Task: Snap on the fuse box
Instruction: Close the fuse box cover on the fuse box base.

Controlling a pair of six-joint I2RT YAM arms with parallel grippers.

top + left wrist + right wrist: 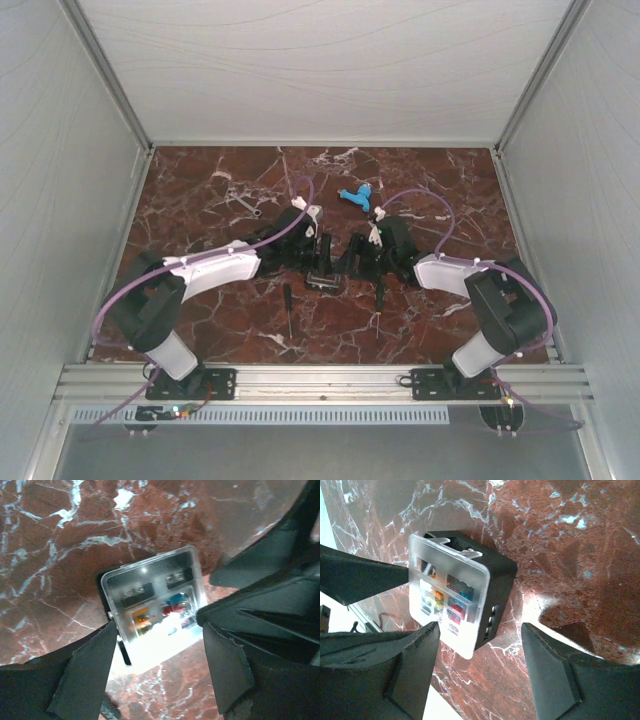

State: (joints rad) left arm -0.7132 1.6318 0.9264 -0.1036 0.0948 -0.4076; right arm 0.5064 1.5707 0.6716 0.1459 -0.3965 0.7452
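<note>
surface (560, 555) runs on beyond the box. fuse box (155, 605) between tips of left hand (159, 627), grip unclear; right hand (480, 625) released, straddling it.

Red-brown marble tabletop (470, 190), white veins; pale grey panel walls (60, 150); aluminium rail (320, 380) at near edge.

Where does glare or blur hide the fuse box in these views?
Left wrist: glare whitens the near edge of the clear lid. Right wrist: sharp, with a bright reflection on the table beside the fuse box. Top external: box small and dim.
</note>
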